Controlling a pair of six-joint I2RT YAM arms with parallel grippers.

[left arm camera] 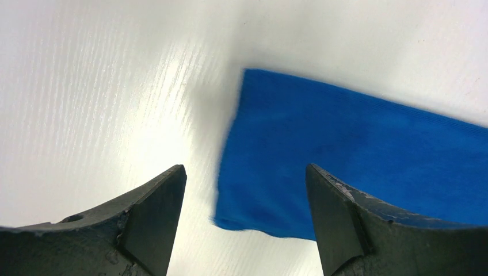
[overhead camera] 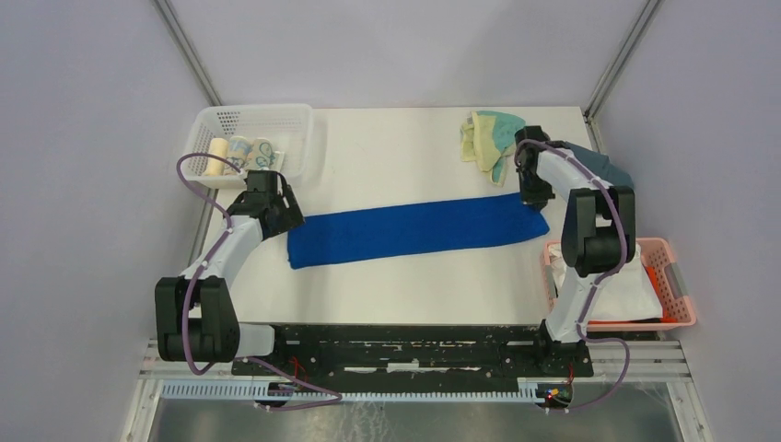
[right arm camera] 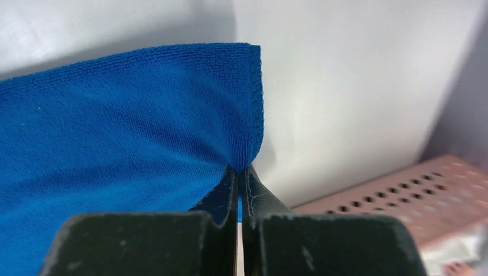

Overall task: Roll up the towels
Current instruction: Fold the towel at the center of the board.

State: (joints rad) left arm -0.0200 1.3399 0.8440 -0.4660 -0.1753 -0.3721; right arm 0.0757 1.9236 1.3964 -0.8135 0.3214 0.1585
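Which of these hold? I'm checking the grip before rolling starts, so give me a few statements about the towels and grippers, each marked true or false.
1. The right gripper is shut on the blue towel's corner. True.
2. The left gripper is clamped on that towel. False: its jaws stand open over the towel's left end, gripping nothing.
3. The blue towel is rolled up. False: it lies flat as a long strip on the table.
4. The yellow-and-teal towel lies crumpled near the table's far edge. True.
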